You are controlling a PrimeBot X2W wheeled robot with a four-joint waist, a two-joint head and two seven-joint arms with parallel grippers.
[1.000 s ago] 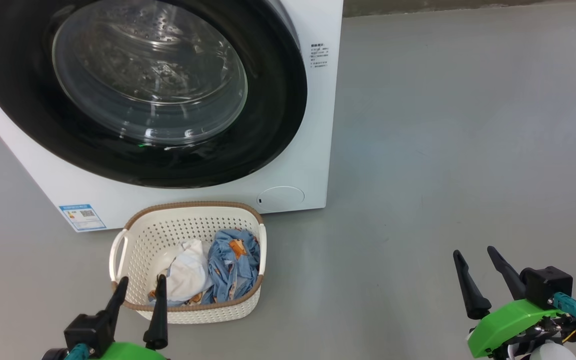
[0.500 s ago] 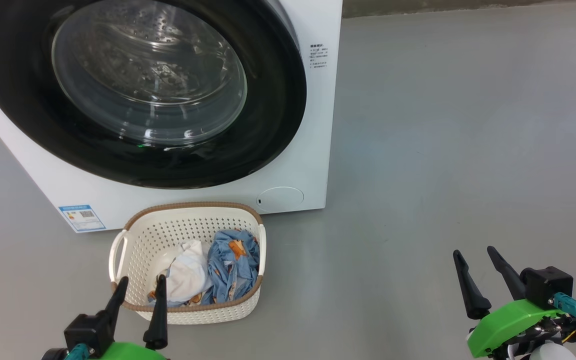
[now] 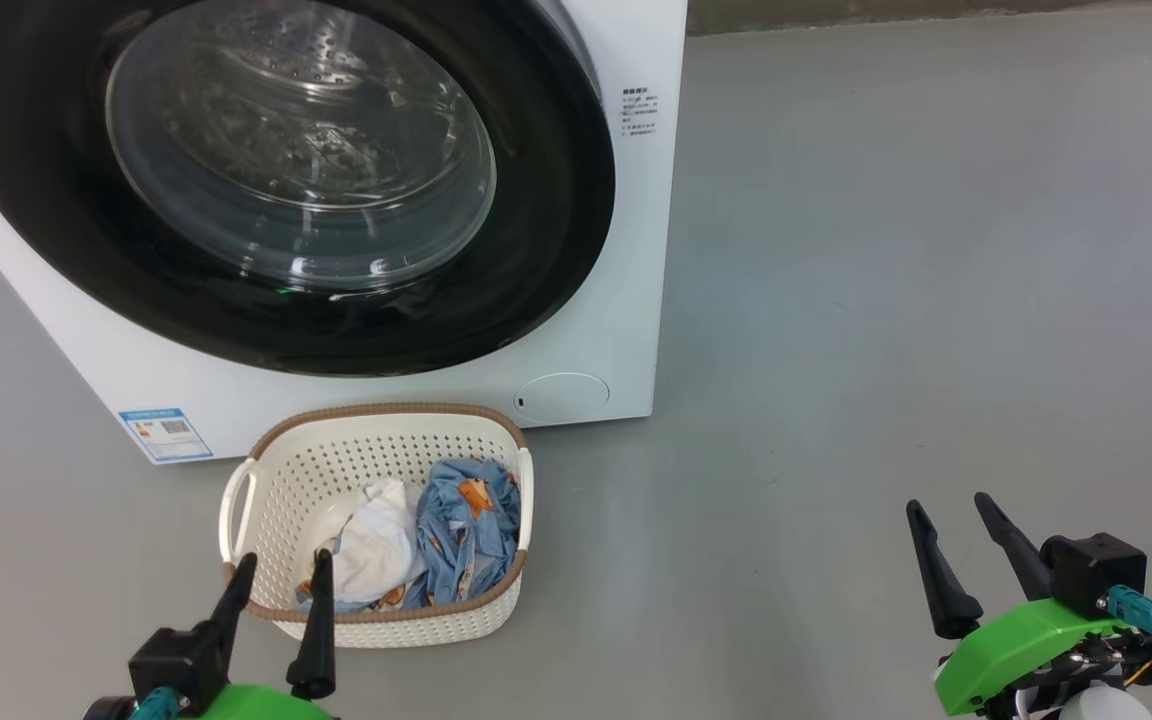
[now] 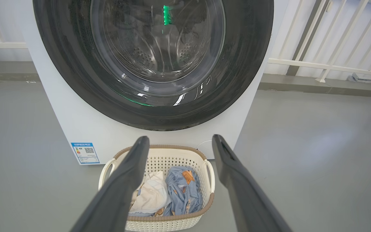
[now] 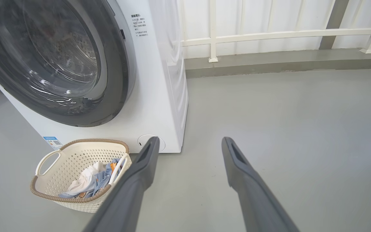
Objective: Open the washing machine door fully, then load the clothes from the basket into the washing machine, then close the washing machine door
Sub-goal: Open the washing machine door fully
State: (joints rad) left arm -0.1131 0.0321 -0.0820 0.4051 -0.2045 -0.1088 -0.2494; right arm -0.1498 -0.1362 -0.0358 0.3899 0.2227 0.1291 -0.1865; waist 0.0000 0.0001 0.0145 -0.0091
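The white washing machine [image 3: 626, 250] stands at the upper left, its round black-ringed door [image 3: 556, 200] shut against the front. On the floor before it sits the cream basket [image 3: 286, 470], holding the clothes [image 3: 436, 535]: a white cloth and light blue printed fabric. My left gripper [image 3: 283, 565] hovers open at the basket's near rim, nothing between its fingers. My right gripper [image 3: 946, 505] is open and empty over bare floor far to the right. The left wrist view looks at the door [image 4: 246, 64] and basket [image 4: 159, 222] between open fingers; the right wrist view has the basket [image 5: 72, 154] at its left.
Grey floor [image 3: 886, 300] spreads wide to the right of the machine. A white railing [image 5: 269, 33] on a low kerb runs behind it. A round service flap [image 3: 561, 396] and a blue sticker [image 3: 165, 433] mark the machine's lower front.
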